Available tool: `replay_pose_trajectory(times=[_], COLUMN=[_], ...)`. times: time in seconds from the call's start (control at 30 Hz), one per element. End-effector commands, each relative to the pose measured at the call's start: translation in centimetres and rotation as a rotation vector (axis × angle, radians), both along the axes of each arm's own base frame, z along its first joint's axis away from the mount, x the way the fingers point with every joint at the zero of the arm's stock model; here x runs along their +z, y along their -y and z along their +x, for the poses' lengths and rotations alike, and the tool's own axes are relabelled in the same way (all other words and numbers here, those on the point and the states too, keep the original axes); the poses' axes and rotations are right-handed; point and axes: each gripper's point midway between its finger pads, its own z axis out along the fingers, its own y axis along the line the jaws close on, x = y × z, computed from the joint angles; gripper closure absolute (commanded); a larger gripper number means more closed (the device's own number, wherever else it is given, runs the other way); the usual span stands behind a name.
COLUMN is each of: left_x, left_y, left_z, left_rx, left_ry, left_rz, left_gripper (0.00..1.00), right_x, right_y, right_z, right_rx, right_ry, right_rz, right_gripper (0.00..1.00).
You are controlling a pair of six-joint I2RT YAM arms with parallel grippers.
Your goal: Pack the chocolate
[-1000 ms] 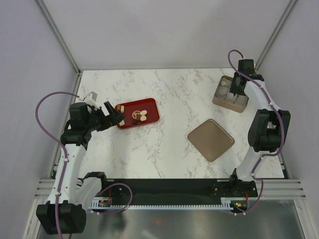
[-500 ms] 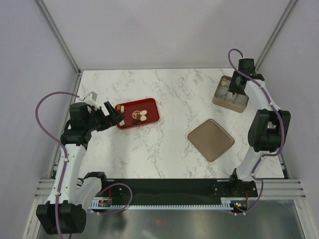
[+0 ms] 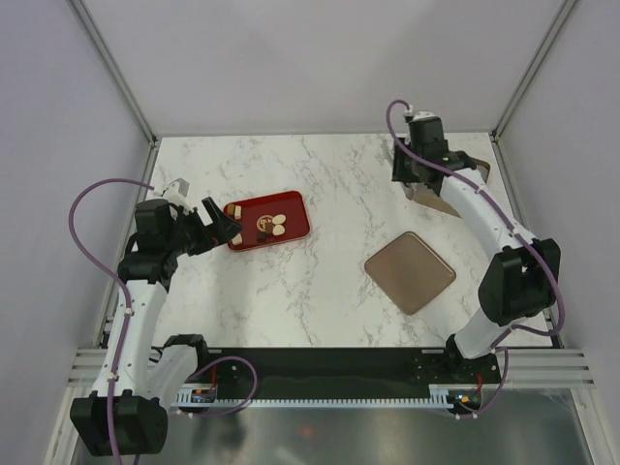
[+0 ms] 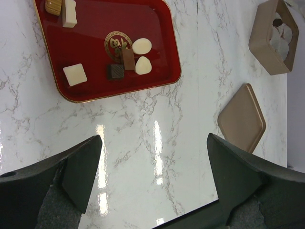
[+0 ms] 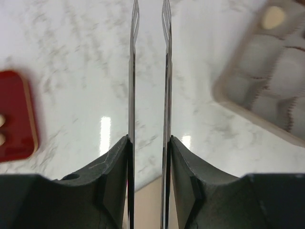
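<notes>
The chocolate point(image 4: 141, 46) lies on a red tray point(image 4: 157, 24): cream and dark brown pieces near its middle, more at its far corner. In the top view the tray point(image 3: 291, 208) sits left of centre. My left gripper point(image 3: 218, 221) hovers at its left end, open and empty point(image 4: 153, 143). The tan box point(image 5: 228, 90) stands at the back right, with a cream piece point(image 5: 274, 16) in one cell. My right gripper point(image 3: 411, 186) hangs just left of the box. Its thin blades point(image 5: 150, 9) stand a narrow gap apart with nothing between them.
A flat brown square lid point(image 3: 410, 272) lies on the marble table right of centre, also seen from the left wrist point(image 4: 241, 119). The right arm crosses over part of the box point(image 3: 481, 169). Frame posts and walls bound the table.
The right arm has swung left, from above the box to beside its left edge. The left arm and the tray have not moved.
</notes>
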Motion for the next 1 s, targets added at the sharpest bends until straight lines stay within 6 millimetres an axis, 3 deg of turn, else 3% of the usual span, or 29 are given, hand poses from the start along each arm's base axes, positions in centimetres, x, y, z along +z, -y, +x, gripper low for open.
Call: replay_pose_trajectory(times=[0.0,0.13,0.43,0.63,0.73,0.97], left_x=[0.8,0.8,1.2,1.0,1.1,1.2], left_y=[-0.4,-0.6,-1.2,-1.0,-1.1,-0.9], left_z=[0.5,0.6,0.5,0.5,0.5,0.5], left_rx=[-0.003,0.005,0.036,0.026,0.027,0.019], left_ry=[0.058,0.058,0.075,0.065,0.071,0.070], left_rz=[0.036,0.043,0.065,0.060,0.061,0.054], left_gripper=[0.01,0.02,0.02,0.02,0.02,0.02], right_x=[2.6,3.3,-1.0,-2.9,-3.7,-5.2], right_y=[-6.2,-14.0,-22.2,-25.0,-25.3,-24.0], right_z=[-1.9,-5.6,-11.2,-12.5,-12.5,-11.4], right_rx=[0.171,0.422,0.700,0.800,0.804,0.772], right_ry=[0.091,0.150,0.092,0.075,0.066,0.057], right_rz=[0.050,0.036,-0.004,-0.066,-0.093,-0.207], right_gripper=[0.55,0.54,0.52,0.50,0.50,0.50])
